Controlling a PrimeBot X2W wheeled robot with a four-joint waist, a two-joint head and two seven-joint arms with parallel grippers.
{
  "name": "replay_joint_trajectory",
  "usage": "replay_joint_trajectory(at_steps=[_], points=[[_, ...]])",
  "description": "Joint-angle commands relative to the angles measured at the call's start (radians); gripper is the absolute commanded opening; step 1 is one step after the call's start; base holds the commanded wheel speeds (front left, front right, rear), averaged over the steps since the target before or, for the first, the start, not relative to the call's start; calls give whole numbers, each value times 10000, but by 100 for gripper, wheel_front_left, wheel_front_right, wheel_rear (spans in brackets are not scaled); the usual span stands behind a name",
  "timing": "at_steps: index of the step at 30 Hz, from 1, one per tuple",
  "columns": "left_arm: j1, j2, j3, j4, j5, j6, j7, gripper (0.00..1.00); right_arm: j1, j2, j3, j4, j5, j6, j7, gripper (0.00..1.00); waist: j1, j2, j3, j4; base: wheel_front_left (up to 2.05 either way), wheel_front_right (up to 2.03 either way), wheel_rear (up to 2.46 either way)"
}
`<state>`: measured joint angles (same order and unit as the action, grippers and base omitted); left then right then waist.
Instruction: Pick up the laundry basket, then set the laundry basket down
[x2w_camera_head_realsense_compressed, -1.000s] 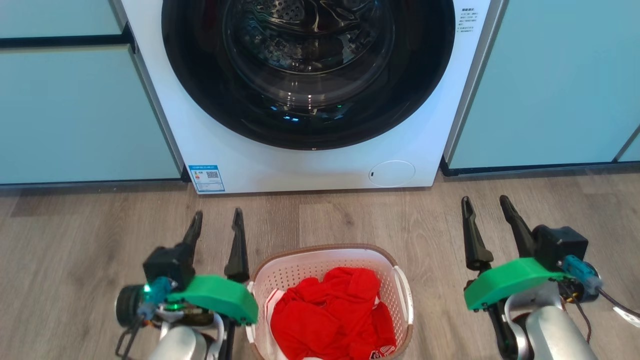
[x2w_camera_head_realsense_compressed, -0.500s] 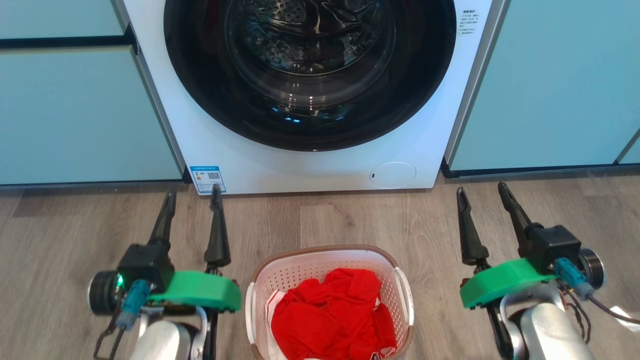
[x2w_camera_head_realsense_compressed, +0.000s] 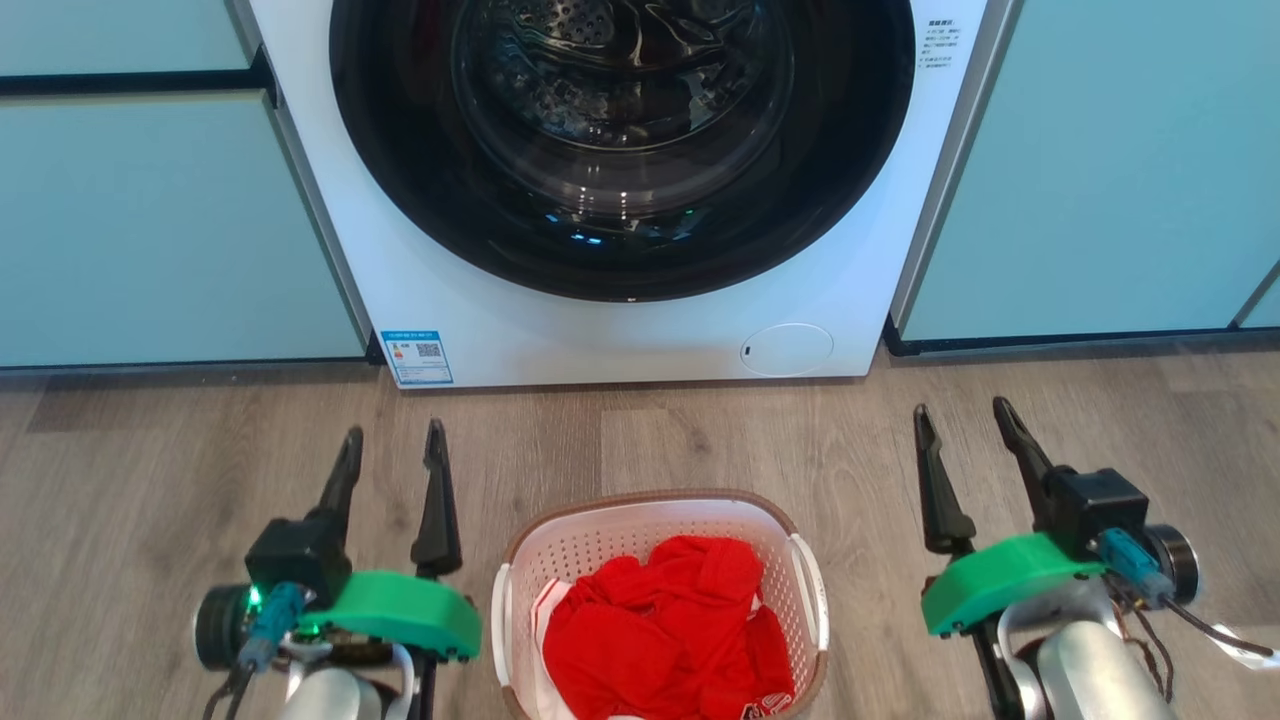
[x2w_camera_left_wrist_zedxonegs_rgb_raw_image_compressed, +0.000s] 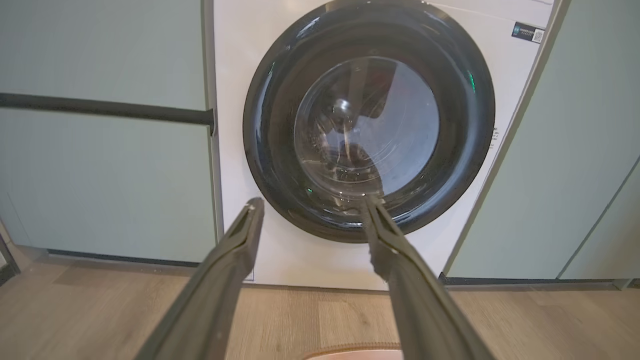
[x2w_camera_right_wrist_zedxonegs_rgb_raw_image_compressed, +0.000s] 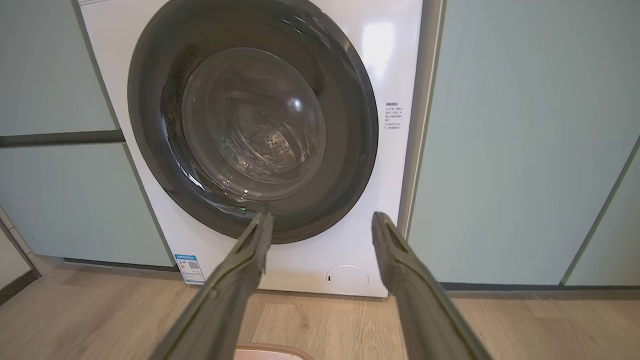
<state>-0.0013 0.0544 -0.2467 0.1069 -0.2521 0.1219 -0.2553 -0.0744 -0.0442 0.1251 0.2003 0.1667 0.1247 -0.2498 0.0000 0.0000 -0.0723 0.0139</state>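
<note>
The laundry basket (x2w_camera_head_realsense_compressed: 590, 548) sits on the floor (x2w_camera_head_realsense_compressed: 700, 430) in front of the washing machine (x2w_camera_head_realsense_compressed: 620, 340), heaped with red clothing (x2w_camera_head_realsense_compressed: 660, 640). My left jaws and right jaws are released and empty, both short of the washing machine. My worry is an uneven grab at the handles, which could tip the basket, spill the clothing, or shove it into the washing machine.

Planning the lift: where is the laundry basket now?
In the head view the laundry basket sits bottom centre on the floor, between the left gripper and right gripper, before the washing machine.
</note>
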Motion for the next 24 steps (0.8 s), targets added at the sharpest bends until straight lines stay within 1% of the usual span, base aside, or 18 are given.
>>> replay_joint_trajectory(at_steps=[1, 4, 7, 24], points=[[-335, -40, 371, -152, -136, -104, -65, 100, -300, -61, 145, -197, 106, 60, -120, 100, 0, 0, 8, -3, 0, 0, 0], [-328, -40, 488, 170, -473, -155, -65, 100, -326, -61, 116, -2, 254, 60, -120, 100, 0, 0, 36, -17, 0, 0, 0], [-331, -40, 615, 454, -588, -202, -65, 100, -354, -61, 102, 132, 328, 60, -120, 100, 0, 0, 72, -37, 0, 0, 0], [-474, -41, 683, 576, -384, -182, -65, 100, -462, -61, 21, 328, 402, 60, -120, 100, 0, 0, 263, 23, 0, 0, 0]])
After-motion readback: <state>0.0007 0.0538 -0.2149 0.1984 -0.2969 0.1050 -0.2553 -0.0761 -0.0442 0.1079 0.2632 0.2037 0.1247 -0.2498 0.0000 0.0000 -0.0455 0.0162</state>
